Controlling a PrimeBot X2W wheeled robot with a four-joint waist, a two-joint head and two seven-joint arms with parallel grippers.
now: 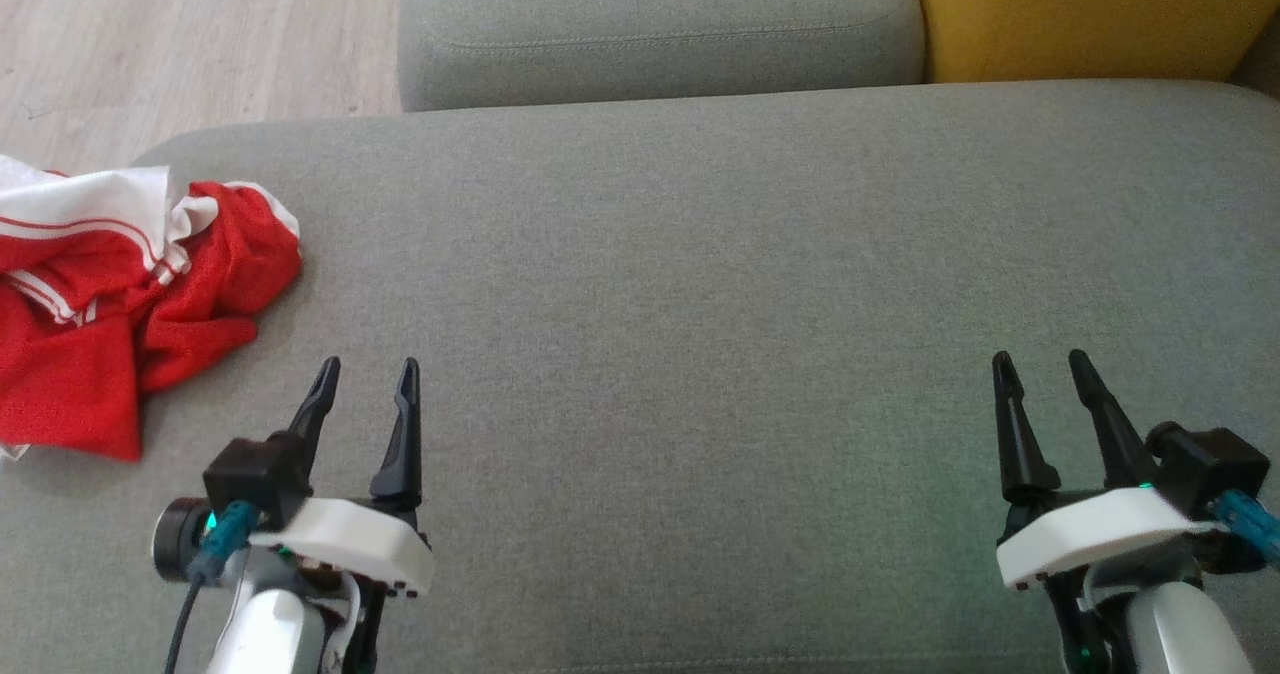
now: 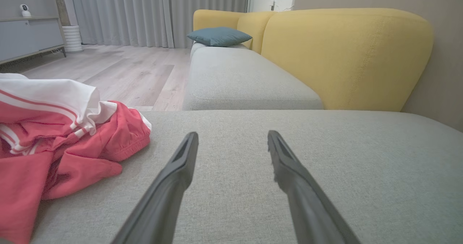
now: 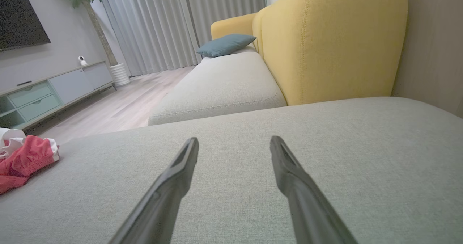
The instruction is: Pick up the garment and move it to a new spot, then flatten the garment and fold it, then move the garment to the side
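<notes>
**Garment bunched at the cushion's left edge, both arms waiting**

Garment (image 1: 120, 294), red with white striped trim, lies crumpled at the far left of the grey seat cushion (image 1: 700, 254), partly over its edge. Left gripper (image 1: 365, 369) hovers just beside it, jaws spread and empty, likely the arm best placed to reach. Right gripper (image 1: 1040, 359), also spread and empty, sits well apart over bare cushion, probably the new spot.

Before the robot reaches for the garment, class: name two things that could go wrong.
1. The garment lies crumpled at the cushion's left edge; a clumsy pull might drag it onto the floor.
2. It is bunched in layers, so the open left jaws may pinch several folds, making flattening harder.
</notes>
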